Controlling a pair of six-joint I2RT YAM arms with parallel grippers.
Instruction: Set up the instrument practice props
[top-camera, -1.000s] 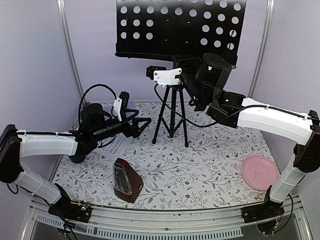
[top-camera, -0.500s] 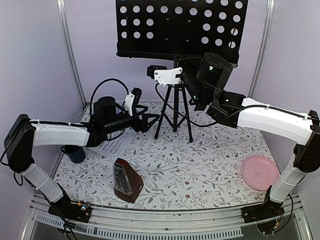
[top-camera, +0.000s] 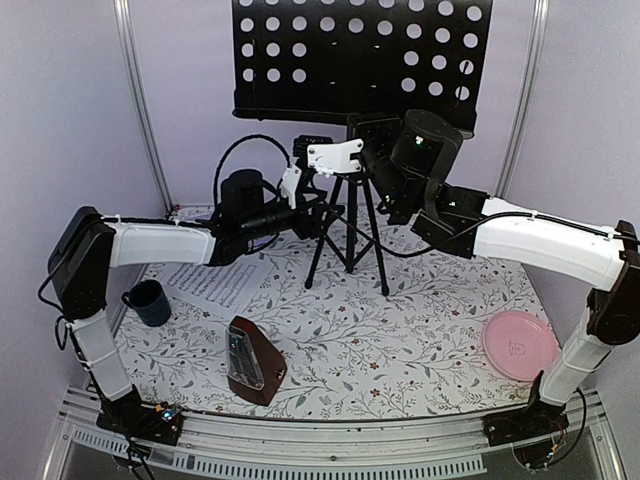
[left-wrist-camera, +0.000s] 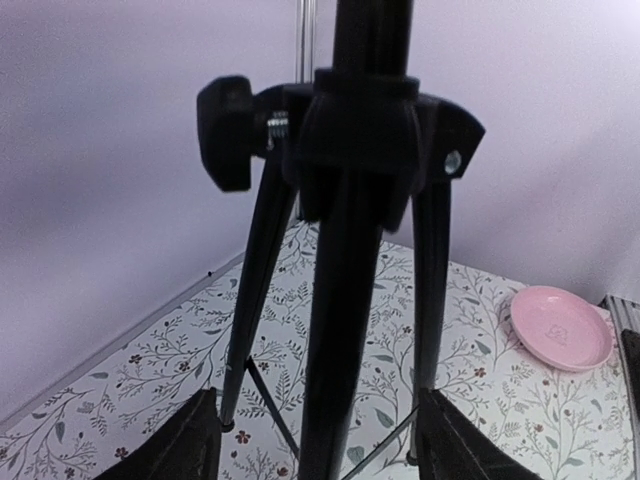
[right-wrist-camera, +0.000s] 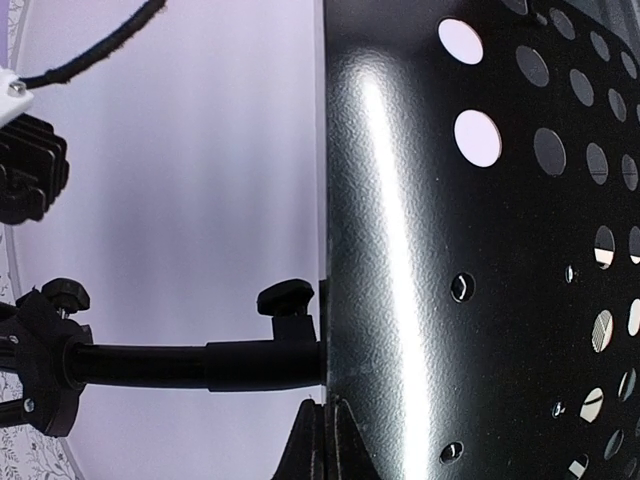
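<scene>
Positioning the music stand (top-camera: 360, 50): right end effector (right-wrist-camera: 322, 440) seems pinched on its desk edge; left end effector (left-wrist-camera: 320, 445), wide, straddles a leg and should close.

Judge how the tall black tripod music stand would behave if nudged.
The tall black tripod music stand is probably top-heavy and tippy, its wide perforated metal desk sitting high above slim legs. Likely stiff, being metal.
</scene>
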